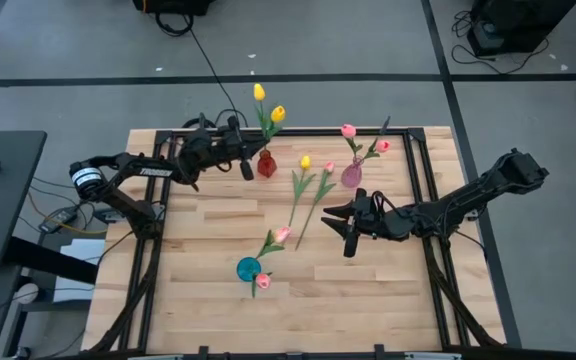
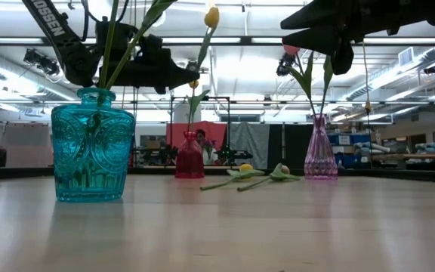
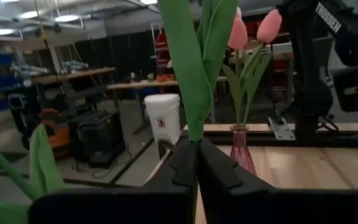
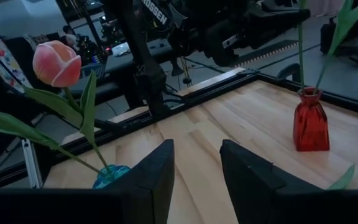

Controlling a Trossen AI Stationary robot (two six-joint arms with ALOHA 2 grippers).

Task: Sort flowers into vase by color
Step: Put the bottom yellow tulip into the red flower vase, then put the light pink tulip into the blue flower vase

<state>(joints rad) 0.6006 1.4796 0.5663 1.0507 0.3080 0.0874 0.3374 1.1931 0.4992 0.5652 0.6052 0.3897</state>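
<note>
The red vase (image 1: 266,163) stands near the table's far edge with two yellow tulips (image 1: 259,92) (image 1: 278,114) rising from it. My left gripper (image 1: 245,165) is just left of this vase, shut on a tulip's green stem and leaves (image 3: 194,93). The pink vase (image 1: 351,176) holds two pink tulips (image 1: 348,130). The teal vase (image 1: 249,268) holds two more pink ones (image 1: 282,234). A yellow tulip (image 1: 305,161) and a pink tulip (image 1: 329,167) lie flat on the table between the vases. My right gripper (image 1: 346,232) hovers open, right of the lying stems. My left gripper pinches a tulip's green stem and leaves (image 3: 193,134) between its two shut fingers. It comes level from the table's left, its fingers lying across the stem. The leaves stand upright above the fingers; the stem below them is hidden by the gripper.
Black rails (image 1: 408,135) frame the table at its sides and far edge. In the right wrist view the teal vase (image 4: 109,175) and the red vase (image 4: 309,127) flank bare wood (image 4: 229,118). The near half of the table (image 1: 348,310) holds nothing else.
</note>
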